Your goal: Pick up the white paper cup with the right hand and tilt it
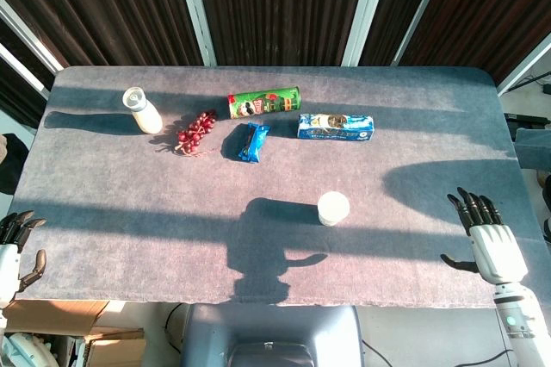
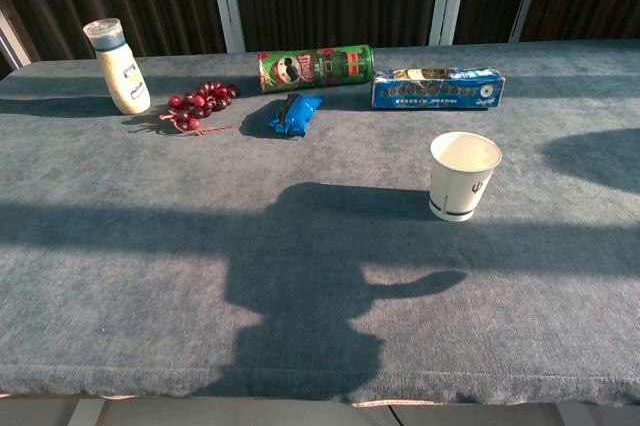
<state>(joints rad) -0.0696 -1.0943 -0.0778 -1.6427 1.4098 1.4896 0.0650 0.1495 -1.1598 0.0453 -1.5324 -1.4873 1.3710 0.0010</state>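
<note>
Well left of robot hand (image 1: pixel 491 236), cup (image 1: pixel 333 208)

Hard sunlight stripes the table (image 1: pixel 129 238) with long, sharp shadows.

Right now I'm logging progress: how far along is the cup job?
Nothing looks done: the white paper cup stands upright on the table, untouched. The right hand is open at the table's edge, well apart from it. Reaching, gripping, lifting and tilting all remain.
</note>
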